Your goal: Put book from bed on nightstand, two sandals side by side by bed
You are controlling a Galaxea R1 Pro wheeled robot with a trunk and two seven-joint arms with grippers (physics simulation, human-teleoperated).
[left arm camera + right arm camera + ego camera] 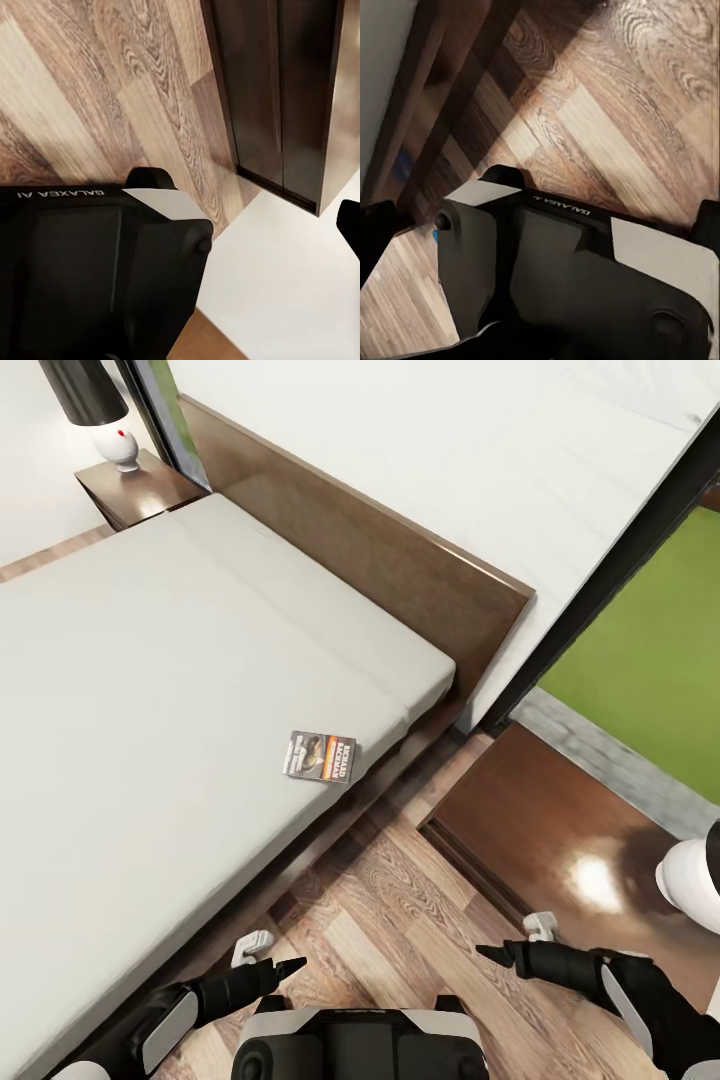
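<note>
The book (320,756), a small dark paperback with an orange band, lies flat on the off-white mattress of the bed (150,690), close to its near side edge. A nightstand (545,825) with a glossy reddish-brown top stands to the right of the bed, beside the headboard. A second nightstand (135,495) is at the bed's far side. My left gripper (295,964) and right gripper (485,952) hover low over the floor, tips facing each other, well short of the book, both open and empty. A faint blue patch (401,161) shows in shadow by the bed frame; I cannot tell what it is.
A white lamp base (692,875) stands on the near nightstand's right part, and another lamp (122,448) on the far one. The brown headboard (380,560) backs onto a white wall. A dark-framed window (640,650) shows green outside. Wood-plank floor (400,920) lies between bed and nightstand.
</note>
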